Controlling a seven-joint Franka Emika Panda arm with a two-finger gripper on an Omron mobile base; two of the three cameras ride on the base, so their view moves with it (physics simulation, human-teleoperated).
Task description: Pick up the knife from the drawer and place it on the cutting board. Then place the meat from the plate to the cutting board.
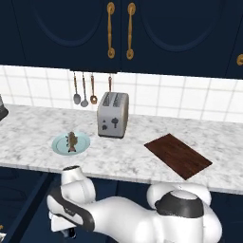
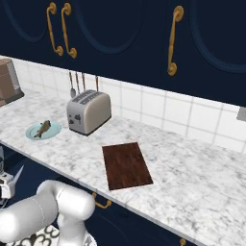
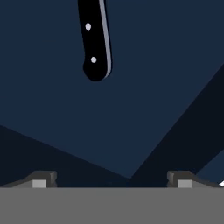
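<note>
In the hand view the gripper (image 3: pixel 112 183) hangs over the navy floor of the drawer (image 3: pixel 144 118) with its fingers spread wide and nothing between them. The knife (image 3: pixel 94 39) lies flat on that floor ahead of the tips, black riveted handle toward the hand, clear of both fingers. Up on the counter (image 1: pixel 118 152) the meat (image 1: pixel 71 141) sits on the plate (image 1: pixel 83 144) left of the toaster (image 1: pixel 113 114); the board (image 1: pixel 178 155) lies bare to the right.
</note>
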